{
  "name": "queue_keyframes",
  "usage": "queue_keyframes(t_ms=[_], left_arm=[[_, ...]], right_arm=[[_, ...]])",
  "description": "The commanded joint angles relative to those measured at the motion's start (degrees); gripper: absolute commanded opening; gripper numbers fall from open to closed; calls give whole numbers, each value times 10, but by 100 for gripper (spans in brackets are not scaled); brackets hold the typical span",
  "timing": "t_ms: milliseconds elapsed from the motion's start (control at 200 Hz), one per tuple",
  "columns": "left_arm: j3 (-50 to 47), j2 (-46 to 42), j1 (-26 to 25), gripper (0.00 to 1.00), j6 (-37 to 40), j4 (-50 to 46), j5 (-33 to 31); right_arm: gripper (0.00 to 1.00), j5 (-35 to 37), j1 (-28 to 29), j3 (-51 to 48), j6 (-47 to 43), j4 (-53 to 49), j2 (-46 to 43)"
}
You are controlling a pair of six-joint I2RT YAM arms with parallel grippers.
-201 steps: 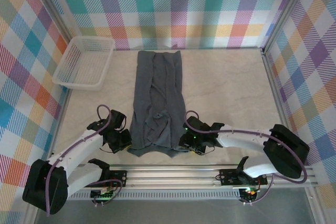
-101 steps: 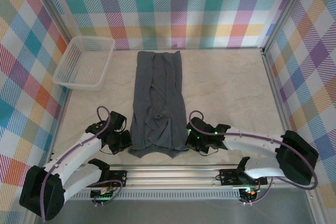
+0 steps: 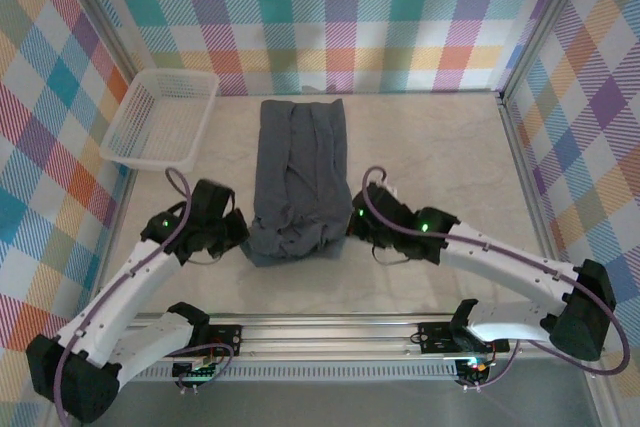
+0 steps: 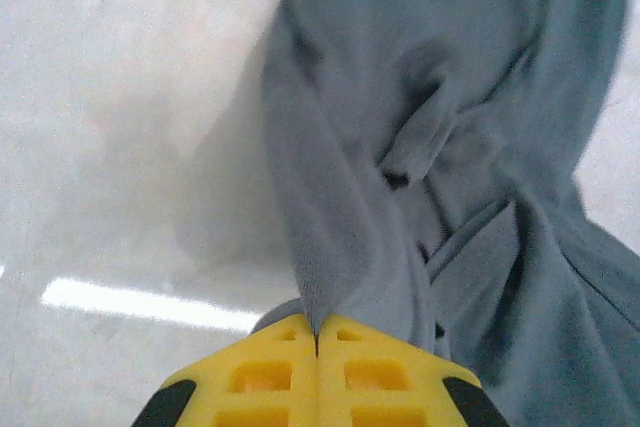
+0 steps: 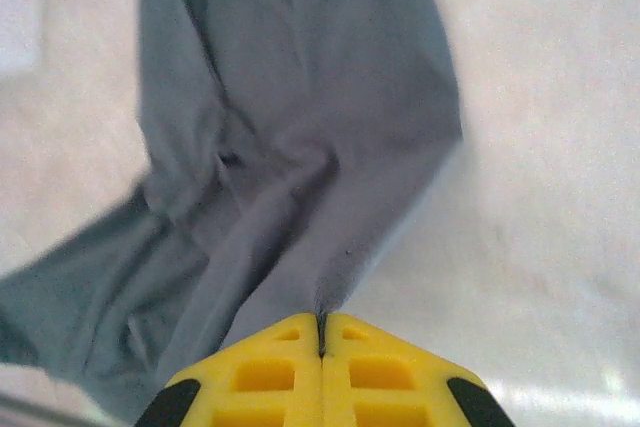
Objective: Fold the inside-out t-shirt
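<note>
- The left gripper is pinched tight on the near left corner of the t-shirt.
- The right gripper has just snapped closed on the near right corner.
- Both have lifted and pushed forward, so the t-shirt, stretched between them and out ahead, looks shorter.
- I think the near end is being carried over to fold it in half.
</note>
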Motion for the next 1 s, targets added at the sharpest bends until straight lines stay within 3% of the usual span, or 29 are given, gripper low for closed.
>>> queue_keyframes(t_ms=[0,210,415,845,860,895,950,995], left_arm=[[89,85,30,0,49,50,-52],[233,270,99,0,71,141,-21],[304,366,139,0,81,183,-47],[570,647,176,0,115,196,50],[580,657,177,3,114,196,53],[606,684,181,13,114,197,58],[651,724,190,32,114,203,78],[698,758,199,42,115,201,106]], right_arm=[[0,50,-58,47,-111,29,27],[0,31,-143,149,-197,100,128],[0,13,-187,236,-251,144,232],[0,-99,-275,460,-256,170,500],[0,-100,-278,474,-254,162,511],[6,-103,-286,503,-251,149,539],[33,-128,-299,560,-263,134,586],[46,-153,-309,639,-274,88,633]])
